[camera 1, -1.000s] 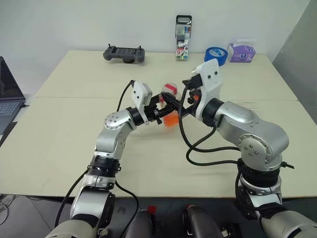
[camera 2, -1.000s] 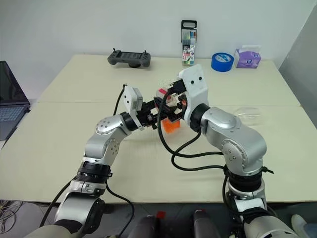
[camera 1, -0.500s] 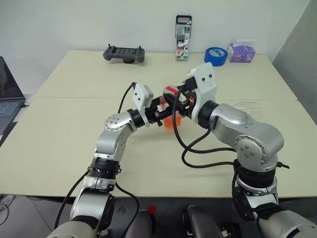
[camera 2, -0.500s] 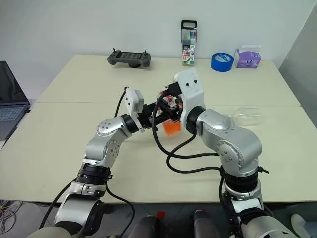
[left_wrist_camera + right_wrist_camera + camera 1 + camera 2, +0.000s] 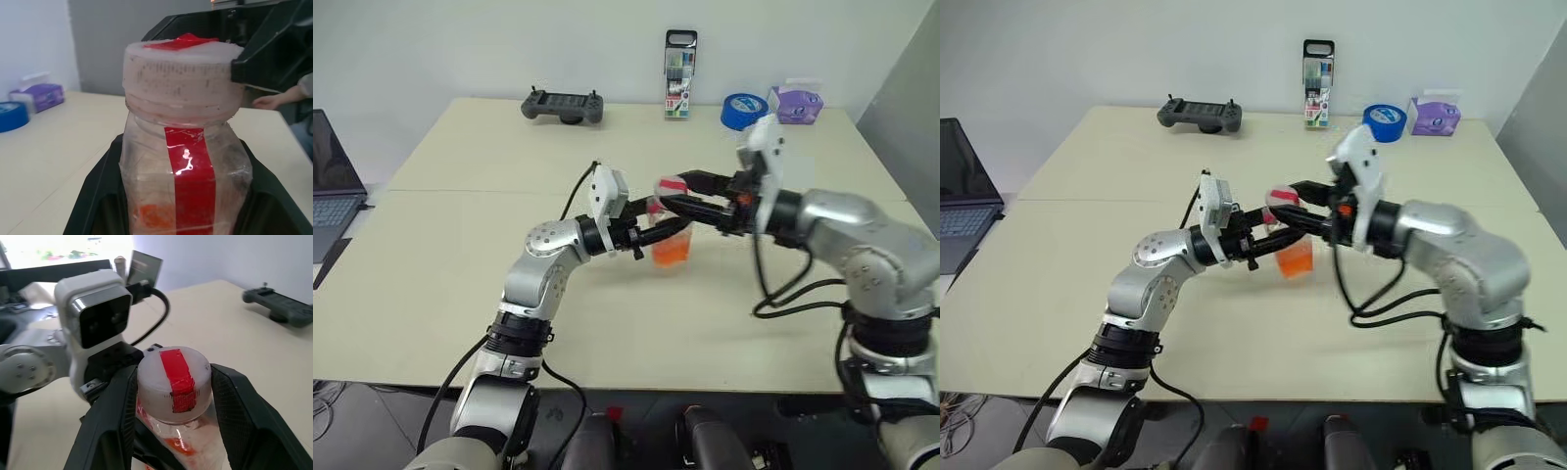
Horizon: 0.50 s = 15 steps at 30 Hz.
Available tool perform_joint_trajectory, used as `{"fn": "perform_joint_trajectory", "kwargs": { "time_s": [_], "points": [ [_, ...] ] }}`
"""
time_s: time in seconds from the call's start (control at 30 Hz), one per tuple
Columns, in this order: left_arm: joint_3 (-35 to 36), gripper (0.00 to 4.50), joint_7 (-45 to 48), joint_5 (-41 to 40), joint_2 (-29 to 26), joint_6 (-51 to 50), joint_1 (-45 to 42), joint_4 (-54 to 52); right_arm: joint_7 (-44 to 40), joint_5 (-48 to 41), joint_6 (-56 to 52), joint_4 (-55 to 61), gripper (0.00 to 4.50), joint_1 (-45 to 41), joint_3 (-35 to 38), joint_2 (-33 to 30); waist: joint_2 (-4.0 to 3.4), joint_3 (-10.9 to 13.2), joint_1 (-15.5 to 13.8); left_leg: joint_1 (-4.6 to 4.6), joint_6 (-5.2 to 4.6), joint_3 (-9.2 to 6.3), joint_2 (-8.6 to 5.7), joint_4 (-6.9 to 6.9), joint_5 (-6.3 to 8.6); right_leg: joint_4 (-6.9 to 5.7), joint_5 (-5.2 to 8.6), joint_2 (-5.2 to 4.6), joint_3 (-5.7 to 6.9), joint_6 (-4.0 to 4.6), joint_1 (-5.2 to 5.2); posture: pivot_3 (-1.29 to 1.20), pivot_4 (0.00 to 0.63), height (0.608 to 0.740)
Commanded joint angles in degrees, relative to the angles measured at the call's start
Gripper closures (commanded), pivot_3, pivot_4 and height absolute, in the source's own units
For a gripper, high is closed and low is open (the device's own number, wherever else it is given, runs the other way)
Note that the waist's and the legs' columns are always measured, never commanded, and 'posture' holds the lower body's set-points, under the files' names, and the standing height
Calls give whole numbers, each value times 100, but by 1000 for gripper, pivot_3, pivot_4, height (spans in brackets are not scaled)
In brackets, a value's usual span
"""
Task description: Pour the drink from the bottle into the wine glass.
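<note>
Since a second ago the right arm has swung out toward the right side of the frame, so its white wrist housing no longer covers the bottle (image 5: 671,227), and the right gripper (image 5: 677,194) has narrowed from wide open to a close fit on the cap (image 5: 173,382). The left arm has moved slightly to the right, carrying the bottle with it.

The bottle sits at the centre of the head views, lifted above the desk (image 5: 440,264). Its long axis stands roughly upright, cap up, with the red label strip (image 5: 193,181) running down the side that faces the left wrist camera. The drink (image 5: 672,248) fills only the lower part.

The left gripper (image 5: 658,235) is clamped tight on the bottle's body from the left of the frame. The right gripper reaches in level from the right, one finger (image 5: 110,423) on each side of the cap; the gap to the fingers is too fine to tell touching from just beside.

The bottle's base is cut off in both wrist views. At the right edge of the left wrist view a person's hand (image 5: 269,102) rests on the desk.
</note>
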<state>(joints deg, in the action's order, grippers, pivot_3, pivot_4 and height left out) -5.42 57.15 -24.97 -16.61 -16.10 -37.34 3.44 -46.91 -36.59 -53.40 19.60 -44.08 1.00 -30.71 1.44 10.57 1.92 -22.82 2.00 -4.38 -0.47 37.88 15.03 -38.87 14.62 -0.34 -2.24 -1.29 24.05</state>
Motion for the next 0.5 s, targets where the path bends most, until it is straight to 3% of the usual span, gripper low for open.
{"fn": "perform_joint_trajectory", "kwargs": {
  "time_s": [0.03, 0.33, 0.5],
  "points": [
    [77, 2590, -121, -83, -25, -179, -5, -172, -1390, -430, 594, -161, 2600, -415, -204, -138, -8, 5, 43, 4, 0, 4, 6, 0, 0, -4, 0, 8, -7, 0, 1, 0, 150, 740],
    [116, 2595, -162, -191, -13, -287, -24, -179, -1569, -93, 860, -585, 2600, -643, -373, -283, -14, 8, 10, 0, 0, -7, 16, 0, 0, -10, 0, 17, 4, 1, 3, 0, 150, 740],
    [74, 2602, -98, -167, -21, -289, -44, -94, -519, 321, 936, -294, 1019, -680, -273, 34, -14, 8, -3, 2, 1, -8, 5, 5, -1, -7, -1, 2, -12, 1, 4, 0, 150, 740]
  ]
}}
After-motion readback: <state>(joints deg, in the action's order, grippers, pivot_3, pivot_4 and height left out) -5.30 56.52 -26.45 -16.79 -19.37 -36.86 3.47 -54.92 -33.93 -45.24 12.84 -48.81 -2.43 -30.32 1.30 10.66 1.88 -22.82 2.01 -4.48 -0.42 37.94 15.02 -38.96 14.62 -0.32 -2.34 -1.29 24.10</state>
